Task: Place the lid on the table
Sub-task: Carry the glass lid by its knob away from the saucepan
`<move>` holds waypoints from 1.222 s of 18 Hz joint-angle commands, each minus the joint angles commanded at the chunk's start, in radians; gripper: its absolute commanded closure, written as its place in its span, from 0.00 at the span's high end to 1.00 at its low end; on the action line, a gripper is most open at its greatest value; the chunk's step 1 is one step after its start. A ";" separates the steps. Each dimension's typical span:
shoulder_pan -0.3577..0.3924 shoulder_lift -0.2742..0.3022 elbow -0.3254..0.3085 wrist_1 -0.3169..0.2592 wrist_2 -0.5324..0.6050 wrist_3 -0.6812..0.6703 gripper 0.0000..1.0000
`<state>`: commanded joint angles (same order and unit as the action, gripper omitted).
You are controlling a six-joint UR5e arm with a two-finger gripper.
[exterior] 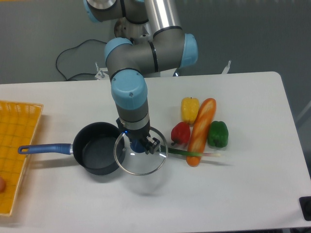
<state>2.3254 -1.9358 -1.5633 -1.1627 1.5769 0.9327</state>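
From the fixed camera, the pincer (142, 144) points down, clamped on the small blue knob at the centre of the lid (141, 157), a round clear glass disc with a thin silver rim. The lid hangs level above the tabletop (252, 189), its left edge overlapping the right rim of the dark saucepan (97, 154); a faint shadow lies on the white surface below it. The saucepan's blue handle (43, 148) runs left toward a yellow woven tray (17, 145) at the tabletop's left edge. Just right of the pincer lie a red pepper (181, 133), a yellow pepper (190, 109), a long orange baguette (201, 131), a green pepper (218, 134) and a thin green stalk (182, 152). In front of the pincer, smooth white surface stretches to the near edge.
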 joint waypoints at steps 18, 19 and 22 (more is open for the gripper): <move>0.066 -0.127 0.072 0.014 0.009 0.060 0.51; 0.066 -0.132 0.075 0.012 0.009 0.060 0.51; 0.065 -0.141 0.083 0.014 0.009 0.058 0.51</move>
<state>2.3899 -2.0770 -1.4803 -1.1490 1.5861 0.9910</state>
